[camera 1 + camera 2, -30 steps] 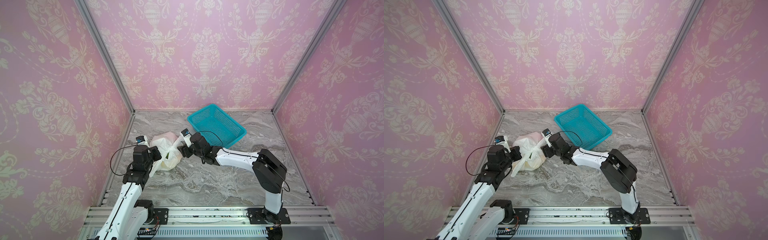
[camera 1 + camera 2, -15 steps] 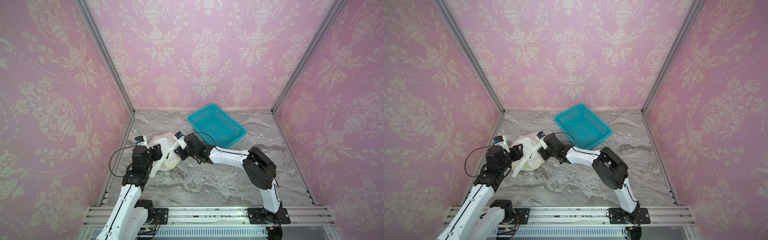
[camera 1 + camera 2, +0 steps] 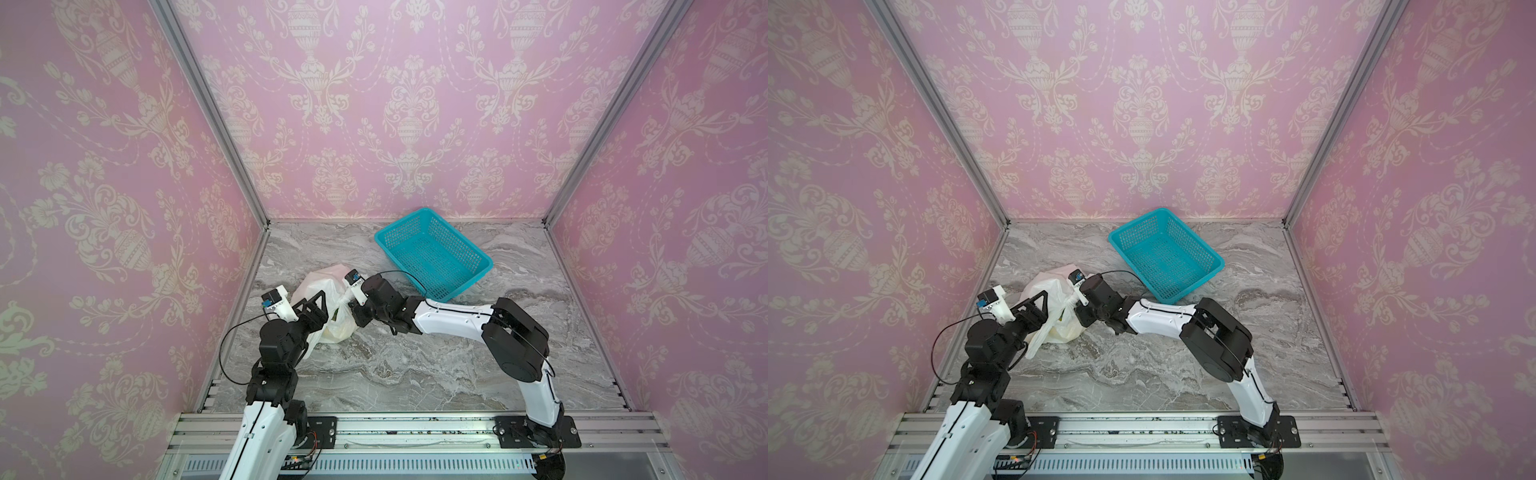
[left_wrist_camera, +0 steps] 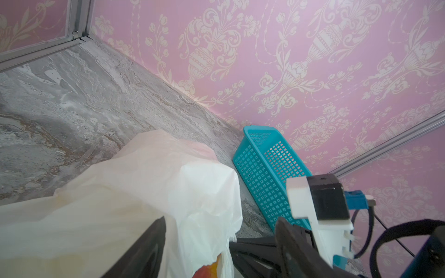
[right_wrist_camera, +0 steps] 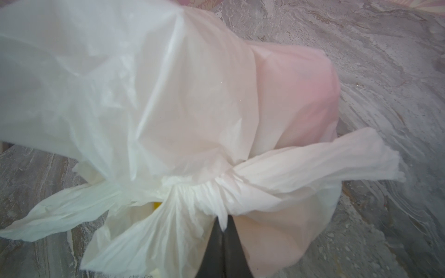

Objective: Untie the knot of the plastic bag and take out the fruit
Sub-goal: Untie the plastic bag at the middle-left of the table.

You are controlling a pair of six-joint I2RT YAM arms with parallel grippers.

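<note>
Overhead, in both top views, the thin translucent white plastic bag [image 3: 332, 291] [image 3: 1052, 291] sits on the grey marble-patterned table [image 3: 415, 365] near its left wall, between the two arms. It lies apart from the teal perforated plastic basket [image 3: 484, 266]. The left gripper [image 3: 324, 309] stands at the bag's near-left side. The right gripper [image 3: 352, 308] presses against its right side at the small tight knot [image 3: 343, 300] of twisted white plastic.

From the left wrist, the left gripper [image 4: 220, 220] has its jaws spread wide, with loose film of the plastic bag [image 4: 144, 187] draped between them and nothing pinched. A red-yellow fruit [image 4: 207, 270] peeks from under the film, and the basket [image 4: 265, 173] stands behind.

From the right wrist, the right gripper [image 5: 222, 225] is pinched tight on gathered plastic at the knot [image 5: 216, 187], which is still tied. A sliver of yellow fruit [image 5: 157, 205] shows beside it, and a pink tint glows through the bag [image 5: 168, 96].
</note>
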